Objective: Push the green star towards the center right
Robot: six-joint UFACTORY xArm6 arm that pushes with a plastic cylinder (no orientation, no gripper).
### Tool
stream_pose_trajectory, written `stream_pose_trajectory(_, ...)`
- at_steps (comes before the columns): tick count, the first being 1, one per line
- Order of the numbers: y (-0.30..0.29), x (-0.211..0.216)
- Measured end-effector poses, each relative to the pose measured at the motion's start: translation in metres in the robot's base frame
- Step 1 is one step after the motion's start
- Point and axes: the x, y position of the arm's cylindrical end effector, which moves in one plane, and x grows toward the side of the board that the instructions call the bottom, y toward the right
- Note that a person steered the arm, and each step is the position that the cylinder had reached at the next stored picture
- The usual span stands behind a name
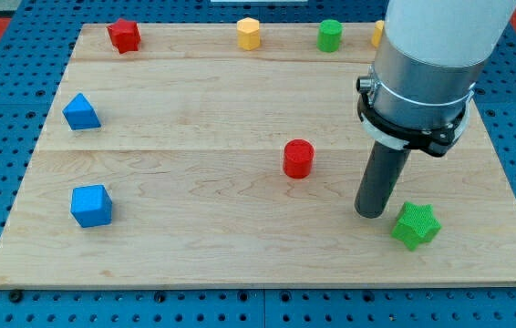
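The green star (417,225) lies on the wooden board (194,246) near the view's bottom right. My tip (370,214) rests on the board just to the left of the star, a small gap apart from it. The rod rises from there into the large grey and white arm body at the view's top right. The red cylinder (298,158) stands to the upper left of my tip, near the board's middle.
Along the view's top edge stand a red star (124,35), a yellow hexagon (249,34), a green cylinder (330,35) and a yellow block (378,35) partly hidden by the arm. A blue triangle (81,112) and a blue cube (91,205) sit at the left.
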Motion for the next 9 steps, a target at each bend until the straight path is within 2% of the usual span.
stream_pose_trajectory(7,0.000,-0.012)
stream_pose_trajectory(9,0.009,0.032)
